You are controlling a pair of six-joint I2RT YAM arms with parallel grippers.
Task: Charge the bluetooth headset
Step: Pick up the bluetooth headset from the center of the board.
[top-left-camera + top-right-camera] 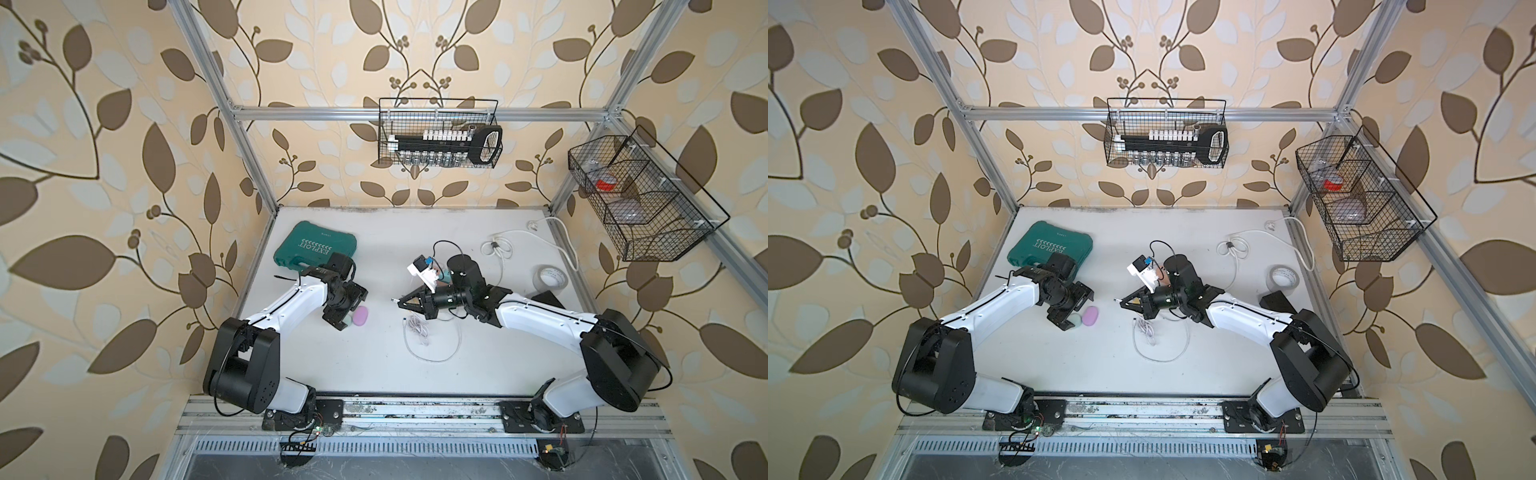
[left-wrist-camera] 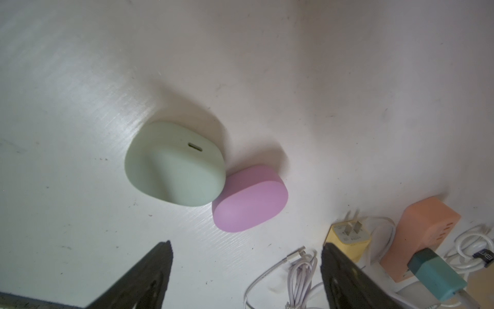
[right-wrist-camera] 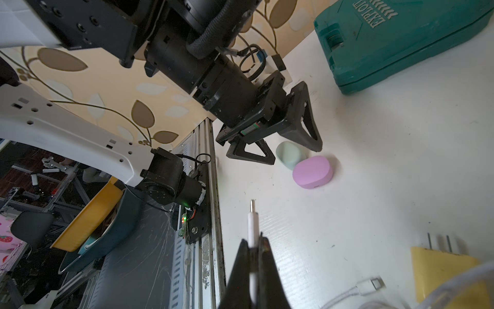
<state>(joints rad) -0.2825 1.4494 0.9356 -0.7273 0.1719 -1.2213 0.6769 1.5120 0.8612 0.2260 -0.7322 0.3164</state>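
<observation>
In both top views the mint earbud case (image 1: 1076, 319) is mostly hidden under left pincer (image 2: 244, 248). Its wrist view shows it whole, port slot visible, touching pink earbud case (image 2: 251, 198) on the counter (image 1: 374, 249). That pincer is spread wide, holding nothing. Cable side: right pincer (image 3: 255, 243) pinches white cable plug (image 3: 252, 218), tip sticking out. Surface white, scuffed; leaf wallpaper (image 1: 124, 174), aluminium frame (image 1: 415, 113).

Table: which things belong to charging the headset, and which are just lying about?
Job: mint earbud case; pink earbud case; white cable plug in shut right gripper; open left gripper.
Lying about: green tool case; tape roll; yellow adapter.
</observation>
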